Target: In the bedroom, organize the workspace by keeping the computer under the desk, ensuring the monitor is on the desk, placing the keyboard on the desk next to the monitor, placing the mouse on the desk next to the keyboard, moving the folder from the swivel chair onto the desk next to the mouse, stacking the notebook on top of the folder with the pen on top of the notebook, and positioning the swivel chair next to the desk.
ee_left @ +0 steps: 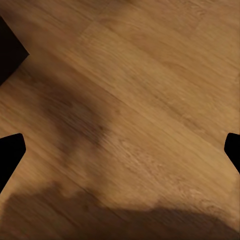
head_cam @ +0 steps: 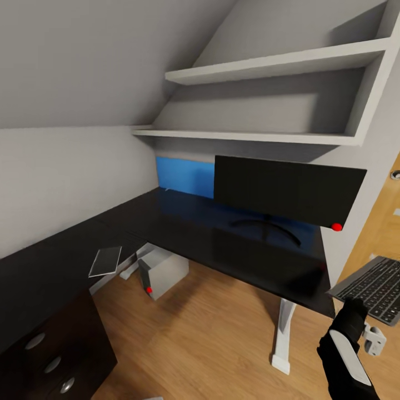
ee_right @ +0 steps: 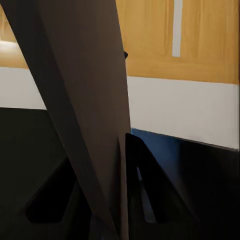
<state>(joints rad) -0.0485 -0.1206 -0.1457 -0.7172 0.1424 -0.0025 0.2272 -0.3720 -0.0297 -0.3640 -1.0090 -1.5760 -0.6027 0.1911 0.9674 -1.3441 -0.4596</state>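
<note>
Monitor (head_cam: 289, 191): a wide flat black screen with a small red dot at its lower right corner stood on the black surface (head_cam: 183, 228) on a curved black stand arm, under the white shelves (head_cam: 266, 100).
Computer (head_cam: 162, 272): a small light grey tower with a red dot low on its front sat on the wooden floor (head_cam: 211, 333) beneath the surface, near the inner corner of the L.
Keyboard (head_cam: 372, 289): slim, grey, with dark keys, it was held in the air off the right end of the surface, tilted, with none of it resting on the top.
Right gripper (head_cam: 355, 311): the black gripper was clamped on the keyboard's near edge; in the right wrist view the grey slab (ee_right: 85, 100) ran edge-on between its fingers (ee_right: 145, 185).
Left gripper (ee_left: 120, 150): its jaws stood apart, the dark fingertips (ee_left: 10, 150) at opposite edges of the left wrist view, with bare wooden floor between them.
Grey sheet (head_cam: 105, 261): a thin flat grey rectangle lay on the left wing of the surface.
Drawers (head_cam: 53, 355): black fronts with round silver knobs sat under the left wing.
Blue panel (head_cam: 186, 176): it stood against the wall behind the monitor.
</note>
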